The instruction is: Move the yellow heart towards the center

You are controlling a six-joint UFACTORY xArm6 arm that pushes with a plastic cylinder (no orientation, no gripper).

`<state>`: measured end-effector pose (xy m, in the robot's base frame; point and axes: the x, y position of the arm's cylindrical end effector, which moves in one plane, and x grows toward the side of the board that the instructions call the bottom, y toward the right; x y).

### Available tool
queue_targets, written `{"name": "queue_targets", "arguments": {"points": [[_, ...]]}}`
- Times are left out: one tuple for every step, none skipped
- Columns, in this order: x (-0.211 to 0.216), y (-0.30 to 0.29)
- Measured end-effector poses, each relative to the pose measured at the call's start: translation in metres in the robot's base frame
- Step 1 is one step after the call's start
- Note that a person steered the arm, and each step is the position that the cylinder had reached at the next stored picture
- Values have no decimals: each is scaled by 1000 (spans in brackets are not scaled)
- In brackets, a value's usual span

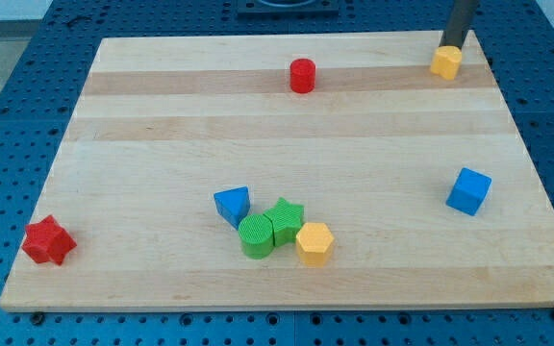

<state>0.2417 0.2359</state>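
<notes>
The yellow heart (445, 61) is sitting at the far right corner of the wooden board (162, 144), close to both the far edge and the right edge, so it is having little room behind it or to its right. Toward the near left, a wide stretch of bare wood is lying open between it and the board's middle.

My tip (450, 46) is resting at the heart's far side, touching or just about touching its top edge; the exact contact is hard to tell. The rod is a plain stick with nothing to open or close, and it is holding nothing.

The red cylinder (302, 75) is standing well to the left of the heart, near the far edge. The blue cube (468, 190) is sitting near the right edge, well nearer than the heart. A cluster is crowding the near middle: blue triangle (233, 206), green star (284, 220), green cylinder (256, 235) and yellow hexagon (314, 242). The red star (48, 240) is lying at the near left corner.
</notes>
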Motion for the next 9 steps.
{"name": "queue_targets", "arguments": {"points": [[0, -19], [0, -36], [0, -53], [0, -72], [2, -75], [-5, -63], [-15, -30], [17, -9], [45, 4]]}}
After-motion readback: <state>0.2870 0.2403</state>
